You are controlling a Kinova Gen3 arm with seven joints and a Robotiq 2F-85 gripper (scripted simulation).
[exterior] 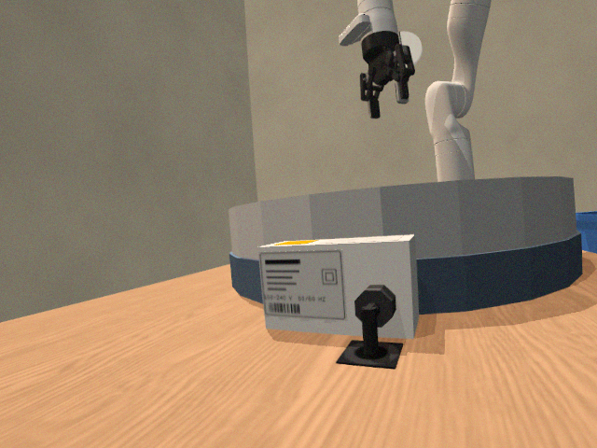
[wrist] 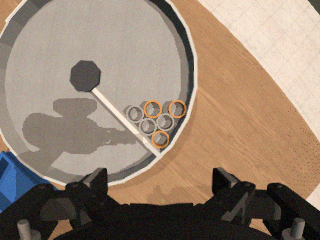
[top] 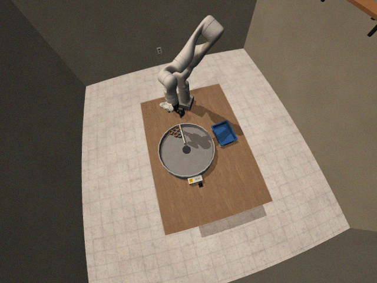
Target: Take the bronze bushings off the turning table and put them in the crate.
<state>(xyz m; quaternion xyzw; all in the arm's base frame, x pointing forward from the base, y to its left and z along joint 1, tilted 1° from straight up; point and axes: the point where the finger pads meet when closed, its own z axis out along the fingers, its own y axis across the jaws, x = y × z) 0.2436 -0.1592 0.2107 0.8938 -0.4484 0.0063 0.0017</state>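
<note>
The grey turning table has a raised rim. Six ring-shaped bushings lie clustered on it, between the white bar and the rim. Three are bronze: one bushing in the upper middle of the cluster, one bushing by the rim, and one bushing near the bar's outer end. Three are steel grey: bushings. The blue crate shows no bushings in the top view. My gripper is open and empty, high above the wooden top beside the turning table.
The white bar runs from the dark hub to the rim. A white box stands against the turning table's side opposite the arm's base, with a small black stand beside it.
</note>
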